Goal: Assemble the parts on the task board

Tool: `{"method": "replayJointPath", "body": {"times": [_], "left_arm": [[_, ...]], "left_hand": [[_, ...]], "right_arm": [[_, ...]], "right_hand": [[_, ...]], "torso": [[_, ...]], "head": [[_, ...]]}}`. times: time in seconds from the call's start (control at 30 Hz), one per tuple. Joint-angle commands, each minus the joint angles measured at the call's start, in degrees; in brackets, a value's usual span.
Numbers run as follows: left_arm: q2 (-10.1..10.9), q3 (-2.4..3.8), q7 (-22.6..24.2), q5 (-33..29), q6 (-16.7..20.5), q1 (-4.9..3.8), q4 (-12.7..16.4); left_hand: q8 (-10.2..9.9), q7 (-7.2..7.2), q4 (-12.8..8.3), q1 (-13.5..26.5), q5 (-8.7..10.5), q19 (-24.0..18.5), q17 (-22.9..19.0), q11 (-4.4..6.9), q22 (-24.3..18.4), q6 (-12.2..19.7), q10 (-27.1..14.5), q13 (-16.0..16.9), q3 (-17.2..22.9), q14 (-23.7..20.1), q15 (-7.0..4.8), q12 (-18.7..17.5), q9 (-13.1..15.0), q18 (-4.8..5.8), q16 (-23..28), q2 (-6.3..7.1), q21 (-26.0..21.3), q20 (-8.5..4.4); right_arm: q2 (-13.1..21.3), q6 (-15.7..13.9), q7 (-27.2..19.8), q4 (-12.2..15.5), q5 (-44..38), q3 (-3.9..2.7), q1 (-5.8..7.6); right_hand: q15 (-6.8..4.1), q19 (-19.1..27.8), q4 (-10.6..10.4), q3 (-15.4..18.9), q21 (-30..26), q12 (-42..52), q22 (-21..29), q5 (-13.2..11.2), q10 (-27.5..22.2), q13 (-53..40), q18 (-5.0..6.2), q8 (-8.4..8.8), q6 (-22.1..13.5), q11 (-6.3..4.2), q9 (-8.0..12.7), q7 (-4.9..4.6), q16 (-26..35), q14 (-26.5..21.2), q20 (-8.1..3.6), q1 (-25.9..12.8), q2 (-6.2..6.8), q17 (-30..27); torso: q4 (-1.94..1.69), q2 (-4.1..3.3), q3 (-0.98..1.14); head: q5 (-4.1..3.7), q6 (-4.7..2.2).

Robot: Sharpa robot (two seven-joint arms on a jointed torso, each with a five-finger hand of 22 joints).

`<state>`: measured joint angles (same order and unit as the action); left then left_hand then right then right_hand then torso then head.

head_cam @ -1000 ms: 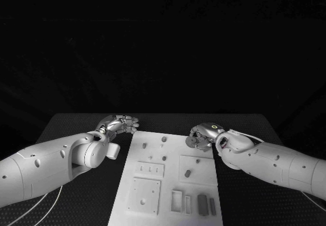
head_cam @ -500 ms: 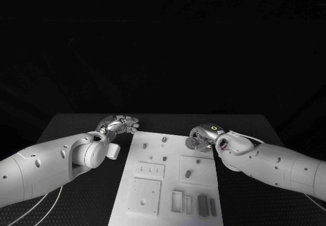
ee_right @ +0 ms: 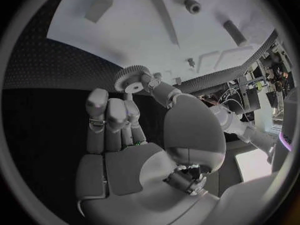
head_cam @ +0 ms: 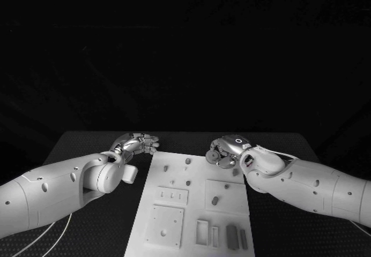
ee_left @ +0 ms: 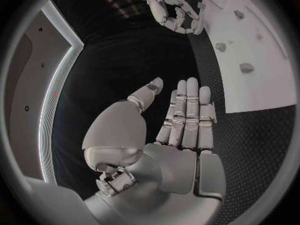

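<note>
The white task board (head_cam: 193, 211) lies lengthwise in the middle of the table. Small pegs (head_cam: 187, 160) stand on its far part, and long grey parts (head_cam: 231, 236) lie at its near right end. My right hand (head_cam: 227, 149) hovers over the board's far right corner and pinches a small toothed gear (head_cam: 213, 155) between thumb and a finger. In the right wrist view the gear (ee_right: 130, 79) is held above the board (ee_right: 144, 35). My left hand (head_cam: 138, 143) hangs beside the board's far left corner; its fingers (ee_left: 185, 116) are stretched out and hold nothing.
The black table (head_cam: 77, 147) runs around the board on both sides. Square plates with recesses (head_cam: 171, 194) and a peg (head_cam: 215, 201) sit mid-board. In the left wrist view my right hand (ee_left: 172, 10) is beyond the board's edge (ee_left: 250, 55).
My right hand has shifted slightly left and farther out with the gear, near the board's far right corner. The left hand has barely moved.
</note>
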<state>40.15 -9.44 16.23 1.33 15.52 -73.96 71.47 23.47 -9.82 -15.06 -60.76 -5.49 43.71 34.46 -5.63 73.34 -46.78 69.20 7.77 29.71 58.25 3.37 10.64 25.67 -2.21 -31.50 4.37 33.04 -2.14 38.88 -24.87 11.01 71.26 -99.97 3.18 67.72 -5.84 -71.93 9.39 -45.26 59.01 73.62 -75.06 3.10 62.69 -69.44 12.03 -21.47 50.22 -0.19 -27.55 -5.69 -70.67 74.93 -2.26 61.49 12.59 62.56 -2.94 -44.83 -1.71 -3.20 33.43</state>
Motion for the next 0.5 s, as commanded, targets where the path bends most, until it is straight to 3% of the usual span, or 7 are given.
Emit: {"method": "replayJointPath", "body": {"times": [0.03,0.17,0.33,0.5], "left_arm": [[-0.2,0.05,0.4,0.0,-0.4,-0.04,0.0],[-0.4,0.05,0.4,0.0,-0.5,-0.04,0.0],[-0.4,0.05,0.4,-0.1,-0.4,-0.05,0.0],[-0.6,0.06,0.4,-0.1,-0.5,-0.05,0.0]], "left_hand": [[-0.2,-0.03,0.2,0.4,0.14,-0.2,0.1,-0.11,-0.1,0.2,0.0,0.0,0.2,0.0,0.07,-0.2,0.1,-0.77,-0.3,0.01,0.3,-0.1],[-0.2,-0.03,0.2,0.5,0.14,-0.2,0.1,-0.11,-0.1,0.2,0.0,0.0,0.2,0.0,0.07,-0.2,0.1,-0.77,-0.3,0.02,0.3,-0.1],[-0.2,-0.03,0.2,0.5,0.14,-0.2,0.1,-0.1,-0.1,0.2,0.0,0.0,0.2,0.0,0.07,-0.2,0.1,-0.77,-0.3,0.03,0.3,-0.1],[-0.2,-0.03,0.2,0.5,0.14,-0.2,0.1,-0.1,-0.1,0.2,0.0,0.0,0.2,0.1,0.07,-0.2,0.1,-0.77,-0.3,0.04,0.3,-0.1]], "right_arm": [[-0.7,-1.5,2.4,1.2,-3.0,-0.3,0.23],[-1.8,-1.5,2.6,2.0,-3.3,-0.31,0.29],[-4.5,-1.6,2.7,2.4,-3.5,-0.31,0.29],[-7.1,-1.6,2.6,1.5,-3.6,-0.09,0.21]], "right_hand": [[-0.37,-0.1,0.0,-0.4,0.3,-0.2,-0.4,-0.3,0.2,0.1,2.97,0.25,6.8,-0.06,-0.1,-0.29,0.2,0.0,-0.26,0.4,0.45,0.1],[-0.38,-0.1,-0.1,-0.4,0.3,-0.3,-0.4,-0.3,0.1,0.2,2.97,0.26,6.8,-0.06,-0.1,-0.29,0.2,0.0,-0.26,0.4,0.51,0.1],[-0.38,-0.1,-0.2,-0.5,0.3,-0.5,-0.4,-0.3,0.0,0.3,2.97,0.32,6.8,-0.06,-0.1,-0.3,0.2,0.0,-0.26,0.4,0.58,0.1],[-0.37,-0.1,-0.3,-0.5,0.3,-0.5,-0.4,-0.3,0.0,0.4,2.97,0.34,6.8,-0.05,-0.1,-0.31,0.3,0.0,-0.26,0.4,0.61,0.1]], "torso": [[0.06,0.01,0.03],[-0.07,0.05,-0.09],[-0.14,-0.1,-0.01],[-0.22,-0.13,-0.08]], "head": [[0.01,-0.2],[0.0,-0.36],[0.42,-0.44],[0.48,-0.35]]}}
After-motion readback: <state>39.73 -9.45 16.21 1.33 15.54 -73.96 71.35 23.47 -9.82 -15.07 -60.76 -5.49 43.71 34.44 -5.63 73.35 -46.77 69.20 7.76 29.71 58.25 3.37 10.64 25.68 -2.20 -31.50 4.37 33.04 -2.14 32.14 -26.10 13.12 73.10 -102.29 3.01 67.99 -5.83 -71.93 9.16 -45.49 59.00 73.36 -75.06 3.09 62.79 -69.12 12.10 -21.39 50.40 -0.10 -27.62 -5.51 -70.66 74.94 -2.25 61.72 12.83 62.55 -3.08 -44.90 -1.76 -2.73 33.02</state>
